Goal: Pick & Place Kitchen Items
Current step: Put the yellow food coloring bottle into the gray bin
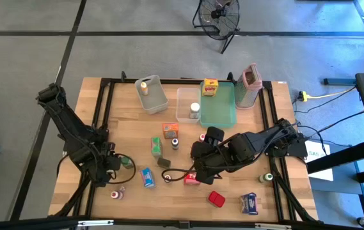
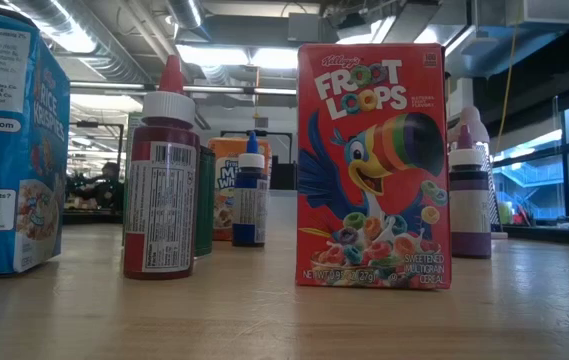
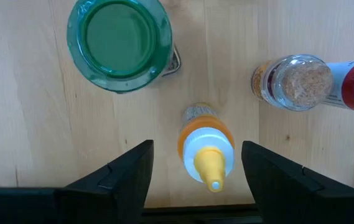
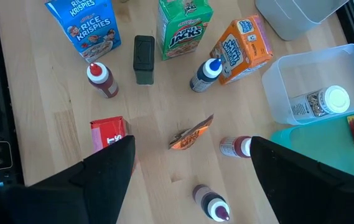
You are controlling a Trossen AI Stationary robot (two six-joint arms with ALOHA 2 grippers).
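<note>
Wooden and pale, the table [image 1: 137,140] carried the kitchen items scattered across its middle and near edge, with two clear bins [image 1: 151,94] and a teal tray [image 1: 220,108] ranged along the far side. One bin held a small bottle, the other a white-capped jar [image 4: 323,102], and a yellow box [image 1: 210,87] stood in the tray; most of the sorting appeared still to be done.

On its own side of the table, the left gripper [image 3: 195,174] hung directly over an orange bottle with a yellow nozzle [image 3: 206,152], fingers spread wide on either side of it and gripping nothing. A green-lidded jar [image 3: 117,40] stood near, and a glass spice jar [image 3: 295,81] lay well apart on the other side. This looked like the approach before a grasp: the next move likely called for a straight descent until the fingers flanked the bottle's body, then a closing, kept clear of the green jar.

Over the table's middle, the right gripper [image 4: 192,180] hovered with its fingers likewise wide and empty. Under it stood a Froot Loops box [image 4: 109,134], with an orange packet [image 4: 191,135] and a small red-bodied bottle and a dark purple one just beyond. Which of these it meant to take could not be told. Farther off stood a Rice Krispies box [image 4: 84,22], an Apple Jacks box [image 4: 186,22] and a blue-capped bottle [image 4: 206,73].
</note>
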